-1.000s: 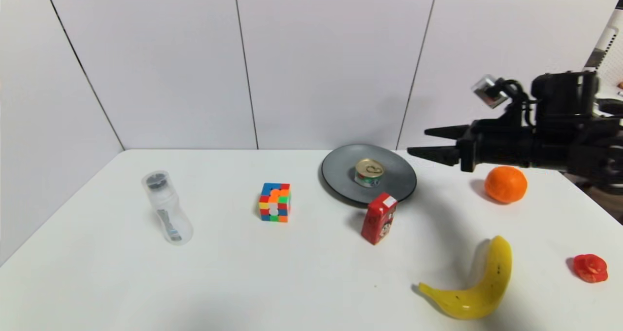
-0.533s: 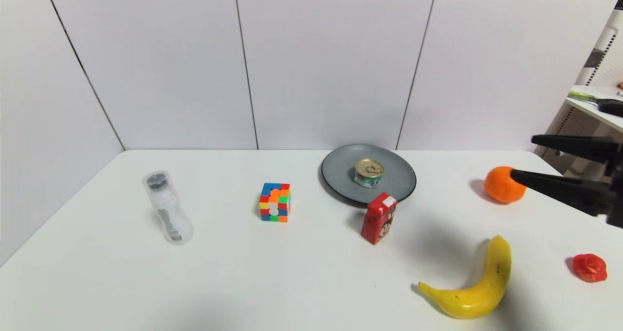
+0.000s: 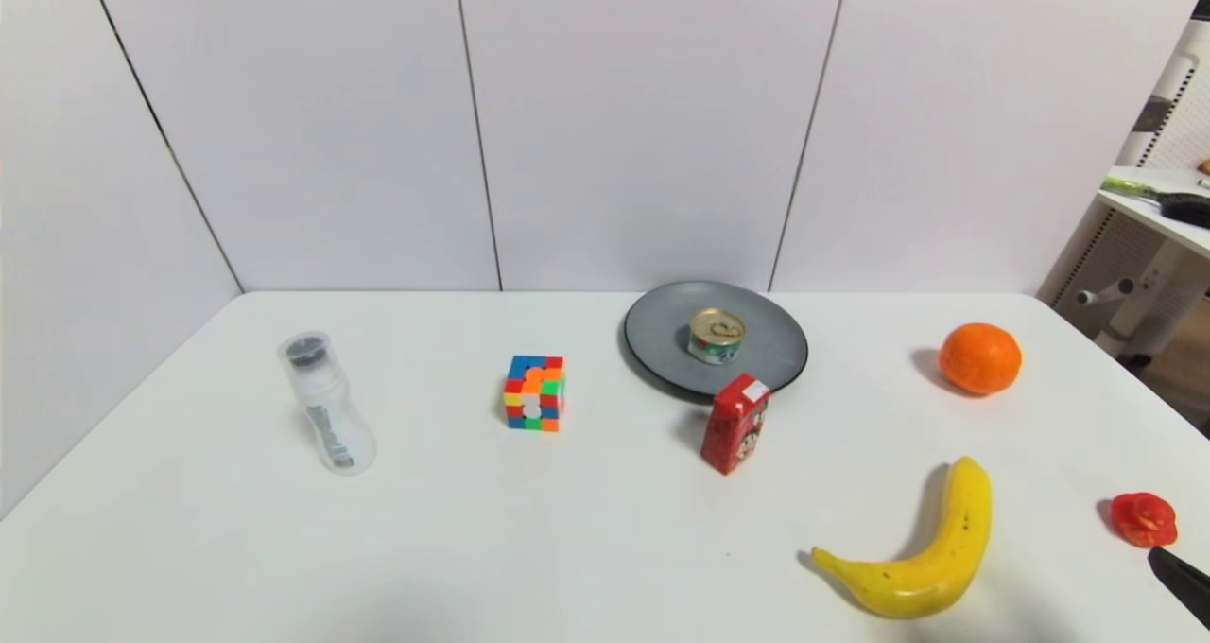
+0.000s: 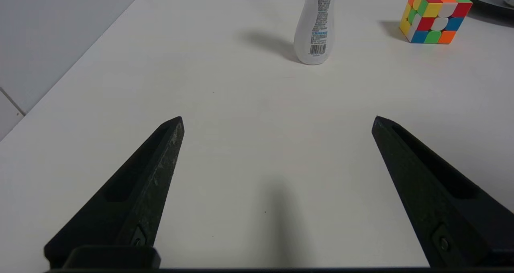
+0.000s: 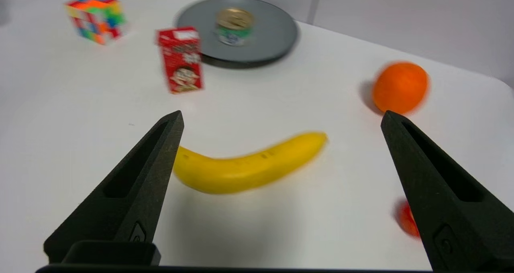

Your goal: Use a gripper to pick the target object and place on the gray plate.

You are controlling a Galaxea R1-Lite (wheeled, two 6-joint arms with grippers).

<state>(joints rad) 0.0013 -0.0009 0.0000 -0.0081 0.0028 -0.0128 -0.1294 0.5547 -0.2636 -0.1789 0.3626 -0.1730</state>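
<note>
Gone from mid-right of the head view since a second ago: right gripper (image 5: 281,118), now only a black tip at the lower right corner. Fingers (image 5: 132,192) spread wide, holding nothing, to the right of smooth curved banana (image 5: 245,166). Round tin can (image 3: 716,335), gold pull-tab lid, upright on shallow matte gray plate (image 3: 775,340), upper centre of white desk (image 3: 567,530). Boxy red carton (image 3: 734,424) just below plate. Left gripper (image 4: 277,120) likewise splayed, empty, over bare desk.
</note>
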